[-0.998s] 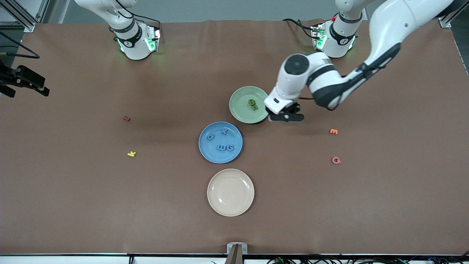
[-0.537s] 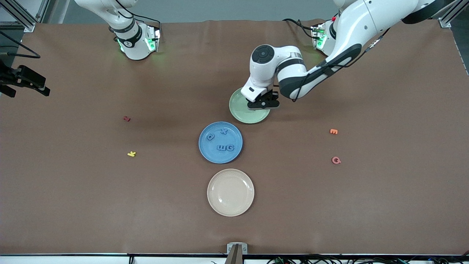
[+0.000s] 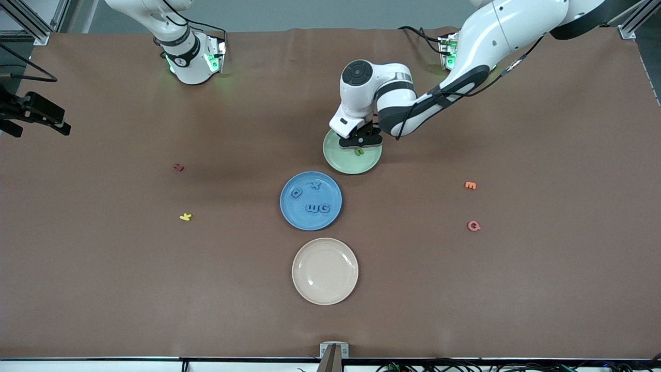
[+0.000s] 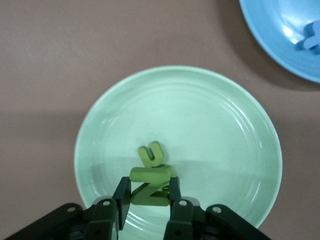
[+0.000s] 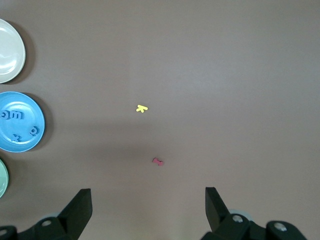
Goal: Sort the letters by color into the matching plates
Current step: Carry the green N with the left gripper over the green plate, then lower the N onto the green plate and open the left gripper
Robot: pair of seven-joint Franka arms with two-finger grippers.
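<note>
From the front view, I have the left gripper point(image 3: 360, 139) over the green plate point(image 3: 338, 155), one green letter point(image 3: 359, 151) showing on it just below the fingers. The blue plate point(image 3: 299, 219) beside it, nearer the camera, holds four blue letters point(image 3: 316, 207).

In the left wrist view, the fingers point(image 4: 121, 192) are pinched on a green Z point(image 4: 149, 185), right above the letter already lying in the plate. If I release here, the Z could land on that letter, bounce and roll off the rim.

In the right wrist view, the right gripper point(image 5: 148, 208) waits, fingers spread wide and empty, over bare worktop point(image 5: 225, 75) well away from the green plate.
</note>
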